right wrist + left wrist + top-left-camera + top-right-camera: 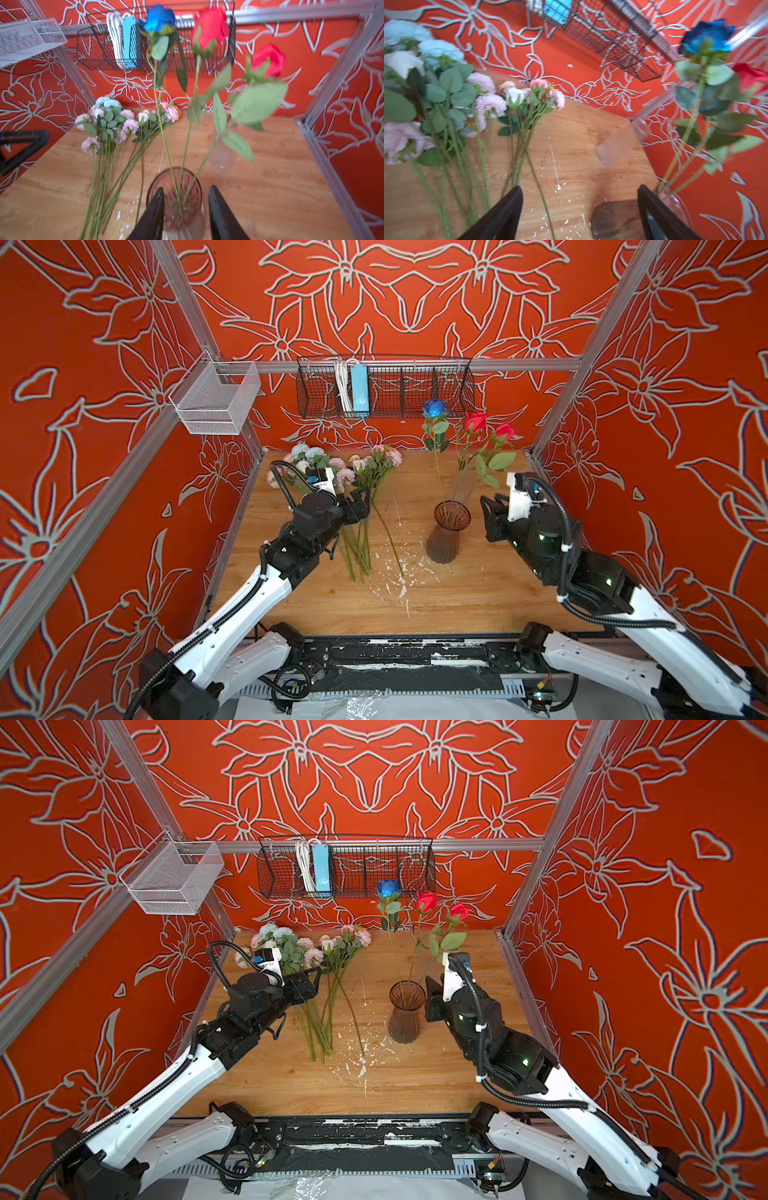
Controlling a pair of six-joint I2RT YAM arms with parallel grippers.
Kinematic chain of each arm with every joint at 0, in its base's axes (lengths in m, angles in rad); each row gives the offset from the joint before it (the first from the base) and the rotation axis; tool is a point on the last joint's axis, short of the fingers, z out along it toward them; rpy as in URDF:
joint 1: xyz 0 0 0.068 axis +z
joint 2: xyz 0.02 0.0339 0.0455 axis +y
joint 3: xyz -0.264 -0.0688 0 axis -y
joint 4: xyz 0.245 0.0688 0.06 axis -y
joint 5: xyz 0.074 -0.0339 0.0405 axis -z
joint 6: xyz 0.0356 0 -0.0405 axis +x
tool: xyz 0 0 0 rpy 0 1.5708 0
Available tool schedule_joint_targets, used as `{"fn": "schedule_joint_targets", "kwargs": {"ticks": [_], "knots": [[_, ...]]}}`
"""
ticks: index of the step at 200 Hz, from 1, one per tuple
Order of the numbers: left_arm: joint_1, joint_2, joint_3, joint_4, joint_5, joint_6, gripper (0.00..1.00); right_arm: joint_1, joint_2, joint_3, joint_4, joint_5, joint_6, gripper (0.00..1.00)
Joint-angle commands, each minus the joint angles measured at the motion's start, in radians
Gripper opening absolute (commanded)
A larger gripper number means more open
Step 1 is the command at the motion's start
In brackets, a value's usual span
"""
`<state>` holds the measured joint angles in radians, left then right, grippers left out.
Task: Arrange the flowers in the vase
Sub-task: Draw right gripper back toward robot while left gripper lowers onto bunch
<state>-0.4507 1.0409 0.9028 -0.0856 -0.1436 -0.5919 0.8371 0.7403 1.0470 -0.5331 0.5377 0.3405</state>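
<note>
**A:** How does the left gripper (362,502) stand?

**B:** Spread wide, with nothing between its jaws. It hangs high over the loose flowers (358,545), about where the stems meet the leaves.

**A:** And how do those lie?

**B:** Flat on the bench (478,597), left of the middle, with the long axis running near to far. The cut ends point to the near edge and the heads to the far wall. One thin stem strays off to the right of the bundle. The left wrist view shows that stem between the jaws and the bundle passing beside one jaw. So I'd judge the next grasp must close across the stems, not along them.

**A:** The right gripper (487,506)?

**B:** Its jaws are partly apart, pinching nothing I can see, just right of the vase (444,545). The left arm is clearly nearer the bunch.

**A:** What's in the vase?

**B:** A blue rose (435,408) and two red roses (475,420), leaning slightly far and right. The vase is ribbed, smoky glass, right of centre.

**A:** And the loose ones?

**B:** They have pink, white and pale blue heads, soft green leaves and thin stems. They're likely to tangle.
</note>
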Motion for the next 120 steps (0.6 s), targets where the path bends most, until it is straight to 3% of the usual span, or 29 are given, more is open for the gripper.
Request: {"fn": "schedule_joint_targets", "kwargs": {"ticks": [1,58,67,90,120], "knots": [[0.038,0.082,0.045,-0.110,-0.009,-0.069,0.85,0.003,-0.098,-0.128,-0.070,0.010,0.150,0.39],[0.073,0.304,0.163,-0.226,0.082,-0.043,0.81,0.002,-0.386,-0.566,-0.069,0.151,0.427,0.47],[0.072,0.333,0.190,-0.254,0.078,-0.027,0.79,0.002,-0.421,-0.631,-0.048,0.122,0.499,0.47],[0.072,0.384,0.212,-0.262,0.077,-0.008,0.77,0.002,-0.457,-0.760,0.094,0.000,0.542,0.47],[0.072,0.458,0.228,-0.226,0.121,-0.023,0.76,0.002,-0.377,-0.756,0.111,0.001,0.532,0.47]]}}
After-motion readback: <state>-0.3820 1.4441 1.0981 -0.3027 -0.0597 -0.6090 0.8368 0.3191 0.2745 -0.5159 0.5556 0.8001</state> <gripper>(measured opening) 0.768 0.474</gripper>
